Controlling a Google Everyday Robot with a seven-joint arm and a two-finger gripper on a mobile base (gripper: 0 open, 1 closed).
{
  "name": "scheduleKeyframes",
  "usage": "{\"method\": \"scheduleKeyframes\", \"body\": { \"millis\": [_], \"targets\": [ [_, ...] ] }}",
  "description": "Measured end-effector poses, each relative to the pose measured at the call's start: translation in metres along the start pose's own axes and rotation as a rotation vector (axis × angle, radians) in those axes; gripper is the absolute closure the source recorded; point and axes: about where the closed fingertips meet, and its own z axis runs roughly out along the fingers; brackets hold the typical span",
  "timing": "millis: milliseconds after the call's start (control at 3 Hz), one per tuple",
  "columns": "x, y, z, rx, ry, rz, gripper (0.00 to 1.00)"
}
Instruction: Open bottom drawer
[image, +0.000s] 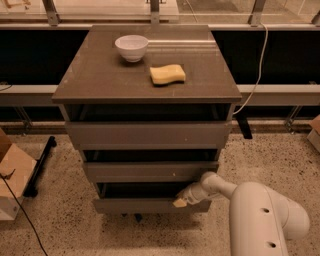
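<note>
The bottom drawer (140, 205) is the lowest and narrowest grey-brown front of the cabinet. It stands out a little, with a dark gap above its top edge. My gripper (181, 200) reaches in from the lower right on a white arm (260, 215) and sits at the top right edge of that drawer front, its pale tip over the edge.
The middle drawer (150, 171) and the tall top drawer (147, 134) also stand slightly out. A white bowl (131, 48) and a yellow sponge (167, 74) lie on the cabinet top (100, 75). A cardboard box (12, 175) sits on the floor at left, a cable (255, 75) hangs at right.
</note>
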Motion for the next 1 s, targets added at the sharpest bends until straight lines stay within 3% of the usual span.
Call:
{"method": "scheduleKeyframes", "body": {
  "millis": [667,1000],
  "targets": [
    [0.0005,0.002,0.0014,0.01,0.022,-0.021,0.11],
    [0.0065,0.0067,0.0016,0.037,0.058,-0.065,0.0]
  ]
}}
